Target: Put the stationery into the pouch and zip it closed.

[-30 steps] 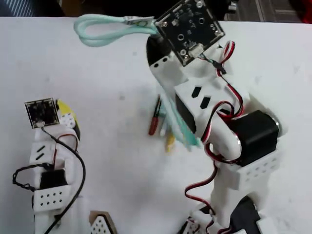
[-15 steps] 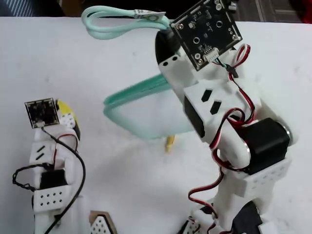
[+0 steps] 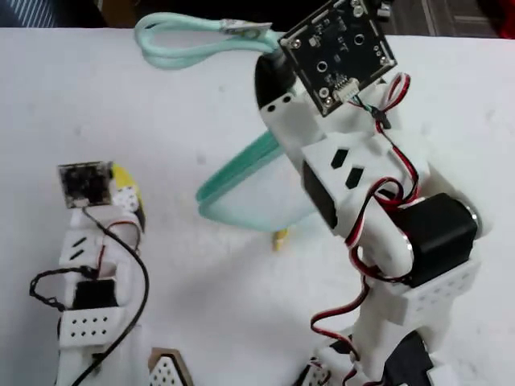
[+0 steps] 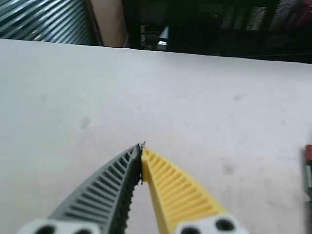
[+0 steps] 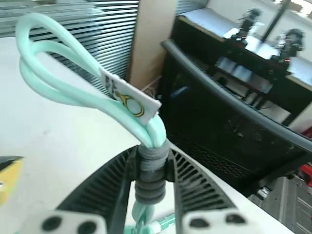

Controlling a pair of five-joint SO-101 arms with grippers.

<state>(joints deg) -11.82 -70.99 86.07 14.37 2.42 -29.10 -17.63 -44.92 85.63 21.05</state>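
The left gripper [image 4: 141,147] has slid a little toward the middle, and the pouch [image 3: 257,197] has swung in closer under the right gripper [image 5: 151,168]. On the left, the left gripper sits low over the white worktop [image 3: 185,297]. Its grey and yellow fingers are pressed together with nothing between them. In the middle, the see-through pouch with its green edge hangs tilted above the worktop. A yellow pen [image 3: 279,238] tip pokes out from below it. The right gripper pinches the grey end of the pouch's green loop [image 5: 58,73].
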